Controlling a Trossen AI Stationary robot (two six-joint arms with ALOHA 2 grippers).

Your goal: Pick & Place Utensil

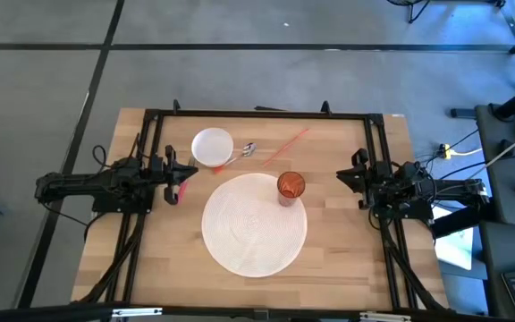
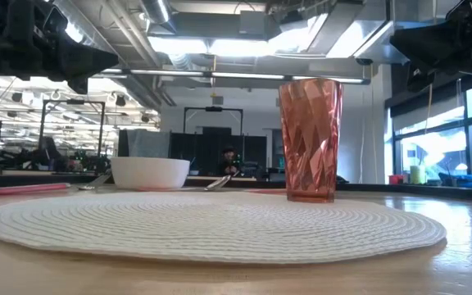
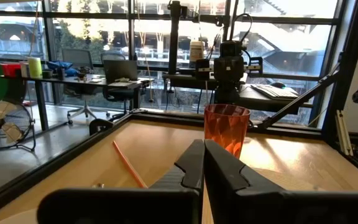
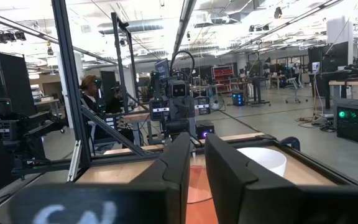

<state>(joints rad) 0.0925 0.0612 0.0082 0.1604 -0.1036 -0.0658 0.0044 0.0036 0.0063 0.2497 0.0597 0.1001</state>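
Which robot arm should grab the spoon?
Probably the left gripper: the spoon lies beside the white bowl on its half of the table. The right gripper waits farther away.

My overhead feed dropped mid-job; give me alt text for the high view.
A round white woven placemat lies mid-table with a faceted orange plastic tumbler on its upper right edge. Behind it are a white bowl, a metal spoon and a thin orange stick. The left gripper and right gripper wait at the sides.

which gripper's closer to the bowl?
Left. The left gripper sits just beside the bowl, at the table's left side. The right gripper waits at the far right, with the cup and placemat in between.
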